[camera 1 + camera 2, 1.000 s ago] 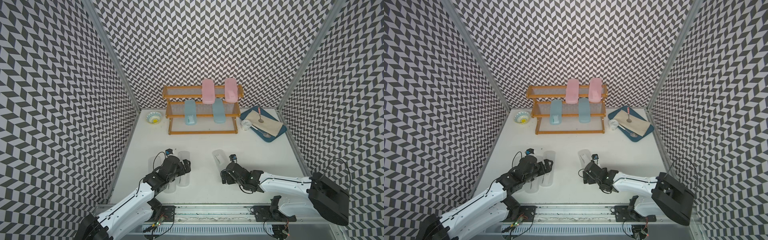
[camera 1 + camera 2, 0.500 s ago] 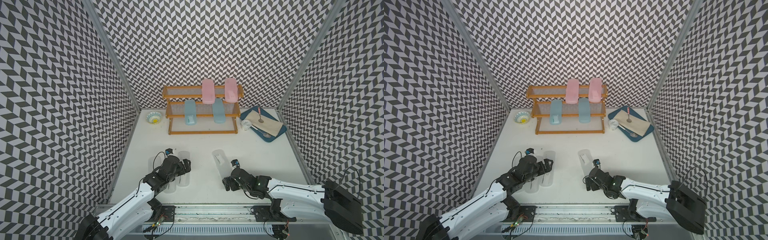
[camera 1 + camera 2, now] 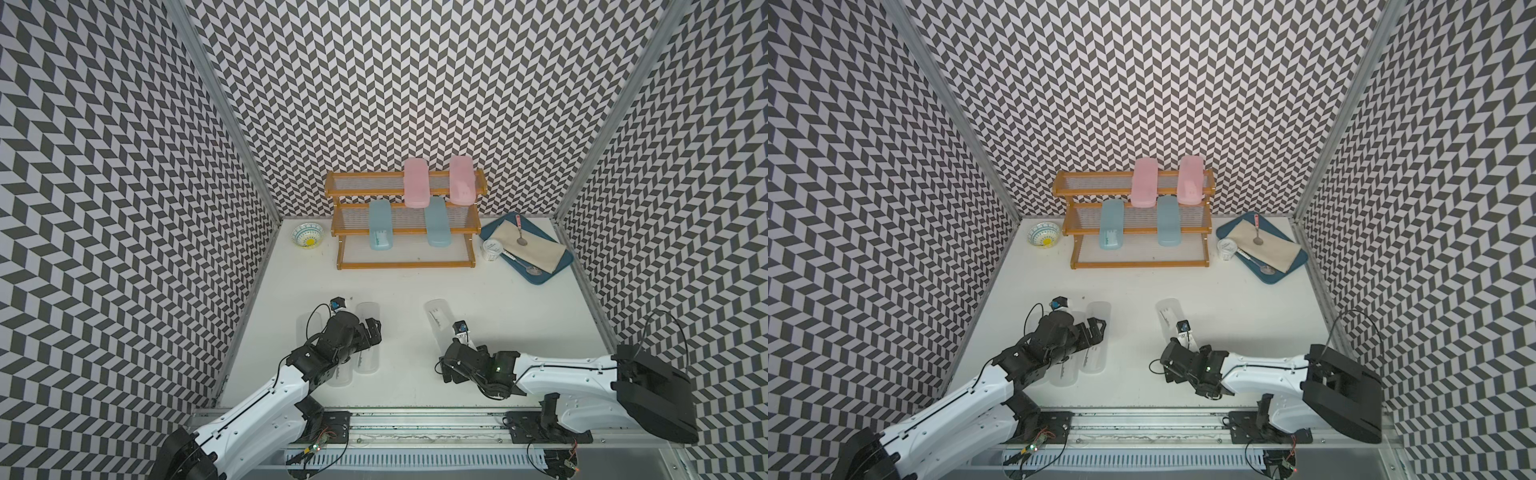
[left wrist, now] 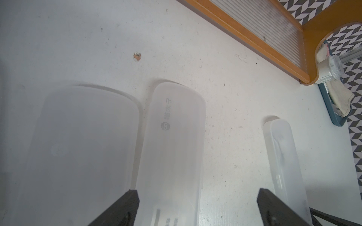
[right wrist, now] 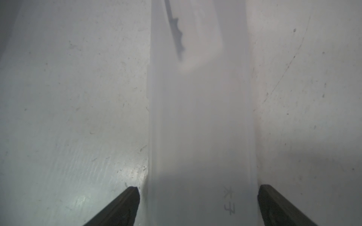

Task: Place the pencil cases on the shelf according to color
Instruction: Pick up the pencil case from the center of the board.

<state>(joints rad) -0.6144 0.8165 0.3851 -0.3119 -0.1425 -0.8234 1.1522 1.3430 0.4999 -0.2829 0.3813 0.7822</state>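
as right end effector (image 5: 198,187) straddles case (image 5: 199,117), jaws apart

left wrist view | clear case (image 4: 172,148) between the left gripper (image 4: 197,195) fingers: owl logo and characters 猫太子 on its lid; small print nearest the gripper unreadable | right wrist view | frosted case (image 5: 201,117) between the right gripper (image 5: 197,191) fingers: faint 太子 only

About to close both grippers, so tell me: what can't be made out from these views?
- Clear cases beneath left gripper: it covers them in both top views; count unclear.
- Lone clear case between right gripper fingers: right wrist view blurred, near end cut off.
- Blue case label: too small, top views.
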